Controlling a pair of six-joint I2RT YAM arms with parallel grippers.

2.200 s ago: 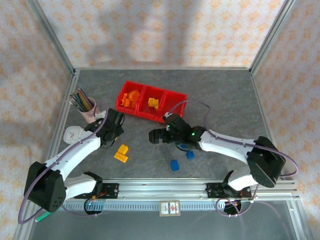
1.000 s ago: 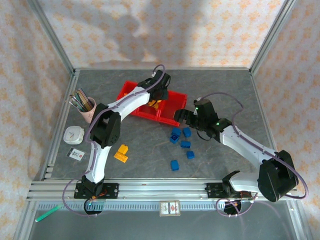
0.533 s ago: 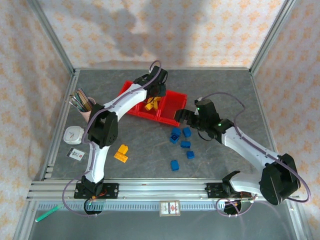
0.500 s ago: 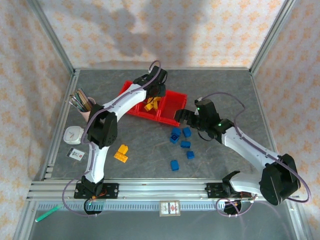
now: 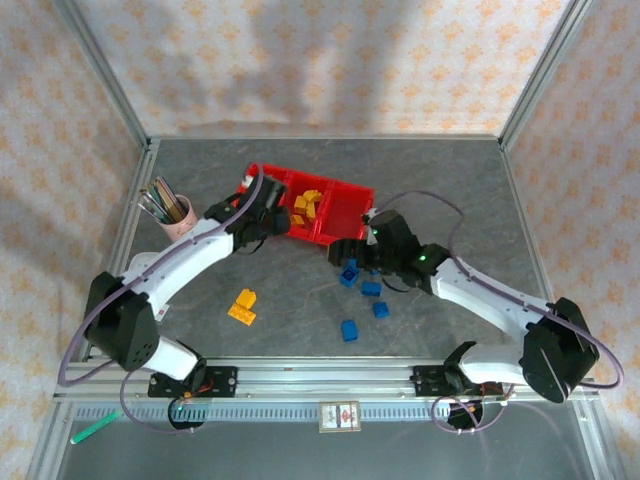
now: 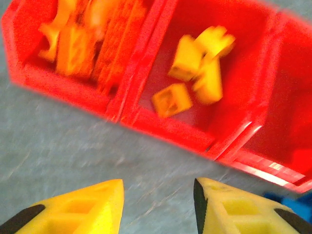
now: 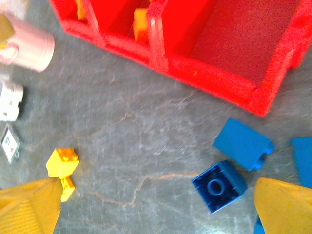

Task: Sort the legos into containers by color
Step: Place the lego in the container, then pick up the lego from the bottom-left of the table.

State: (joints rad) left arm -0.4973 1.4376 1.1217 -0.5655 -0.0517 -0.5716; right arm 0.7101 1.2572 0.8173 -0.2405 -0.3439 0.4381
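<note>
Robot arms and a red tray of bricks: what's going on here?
Two arms are sorting toy bricks by colour into a red tray of three bins. Orange bricks lie in the left bin, yellow bricks in the middle; the right bin is bare. The left arm hangs by the tray's near side, jaws open and empty. The right arm hovers with jaws wide over blue bricks on the table, probably to take one next. Two yellowish bricks also wait there.

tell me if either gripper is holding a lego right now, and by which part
Nothing is held. The left gripper has its fingers apart over bare table before the containers; the right gripper is wide open above a blue lego.
</note>
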